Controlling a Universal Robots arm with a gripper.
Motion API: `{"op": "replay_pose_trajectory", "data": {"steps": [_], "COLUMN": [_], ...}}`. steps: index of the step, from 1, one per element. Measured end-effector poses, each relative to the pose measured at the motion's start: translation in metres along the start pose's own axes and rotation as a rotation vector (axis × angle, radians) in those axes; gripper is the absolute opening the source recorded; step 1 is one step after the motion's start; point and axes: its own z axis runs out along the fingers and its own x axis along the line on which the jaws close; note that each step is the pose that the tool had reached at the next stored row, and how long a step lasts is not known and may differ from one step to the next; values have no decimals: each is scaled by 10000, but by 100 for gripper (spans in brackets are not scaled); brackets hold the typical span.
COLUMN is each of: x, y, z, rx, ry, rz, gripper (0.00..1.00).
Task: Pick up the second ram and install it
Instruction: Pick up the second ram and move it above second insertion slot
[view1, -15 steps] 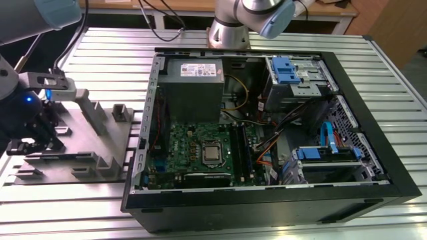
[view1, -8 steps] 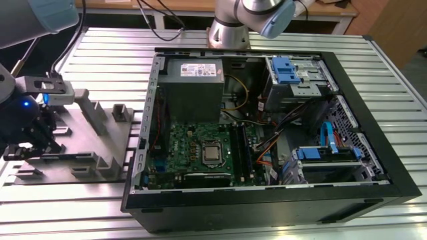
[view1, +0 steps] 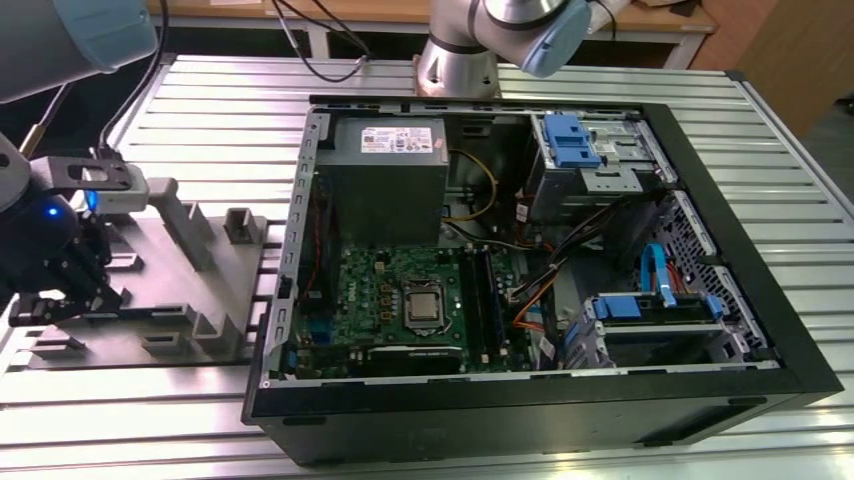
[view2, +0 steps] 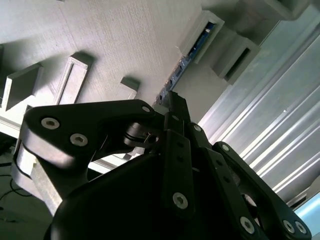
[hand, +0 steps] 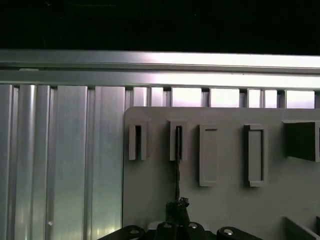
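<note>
second ram stands on edge in a slot of the grey fixture, at the exterior view's left on the ribbed table. its long axis runs straight away from the gripper, with the near end right at the tips. fingers are drawn together and look pinched on that end. strip not lifted, far end sits in its slot block. well apart, to the exterior view's right: open pc case, motherboard, black memory slots.
</note>
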Motion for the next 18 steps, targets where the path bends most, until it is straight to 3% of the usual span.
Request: {"op": "replay_pose_trajectory", "data": {"steps": [8, 12, 18], "x": [-14, -18, -18], "y": [58, 59, 59], "z": [35, 72, 72], "rx": [1, -13, -13], "ry": [5, 54, 63], "rz": [-20, -21, -21], "gripper": [10, 10, 11]}}
